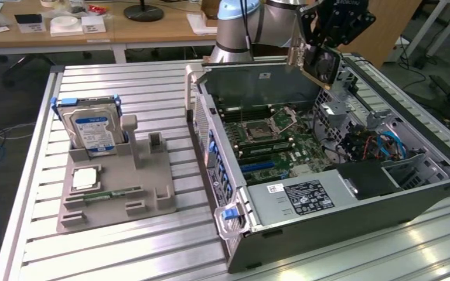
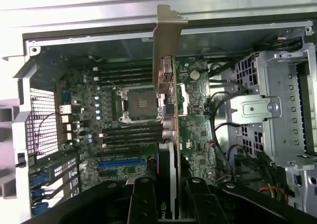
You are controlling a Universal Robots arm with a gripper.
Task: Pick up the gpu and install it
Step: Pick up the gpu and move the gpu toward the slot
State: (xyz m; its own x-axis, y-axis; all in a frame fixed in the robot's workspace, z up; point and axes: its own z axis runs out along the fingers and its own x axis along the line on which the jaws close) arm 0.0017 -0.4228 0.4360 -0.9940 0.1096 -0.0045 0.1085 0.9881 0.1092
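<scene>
Above a slatted metal bench [image 1: 131, 82], the gripper [image 1: 324, 47], jaws clamped on the gpu [image 1: 324, 67], holds it over the open computer case [image 1: 412, 193] at upper right: pickup done, seating left.

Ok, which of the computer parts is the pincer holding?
The gpu, gripped by the pincer above the open case; the hard drive, processor and memory stick sit in the grey holder.

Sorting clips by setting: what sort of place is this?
Probably a robotics lab or workshop: the gripper holds a graphics card above an open computer case on a slotted metal table, with cluttered desks behind.
</scene>
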